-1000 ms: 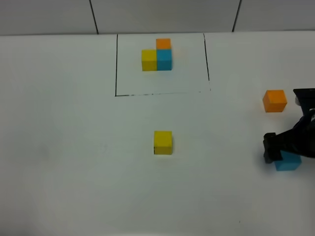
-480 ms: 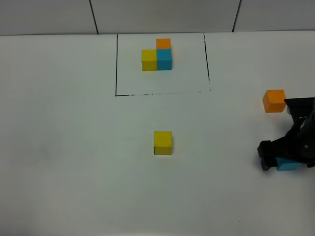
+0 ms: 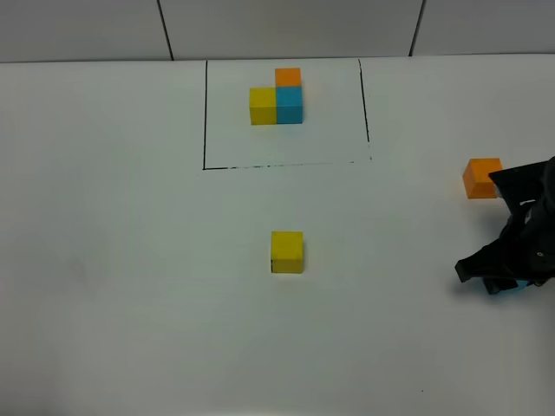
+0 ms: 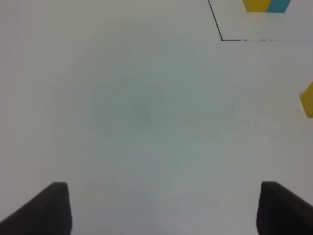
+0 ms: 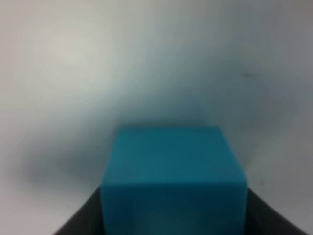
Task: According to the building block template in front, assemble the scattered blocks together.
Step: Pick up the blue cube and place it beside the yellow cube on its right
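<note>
The template, a yellow, blue and orange trio, sits inside a thin black frame at the far middle; its edge shows in the left wrist view. The loose yellow cube stands mid-table and also shows in the left wrist view. The loose orange cube stands at the right. My right gripper is low over the sky-blue cube, mostly hiding it. In the right wrist view the cube sits between the fingers, which press both sides. My left gripper is open and empty.
The white table extends to the left and front. A grey tiled wall runs along the far edge. The right arm reaches close to the orange cube.
My right gripper has come down over the sky-blue cube and now covers nearly all of it. The yellow and orange cubes and the template have not moved.
</note>
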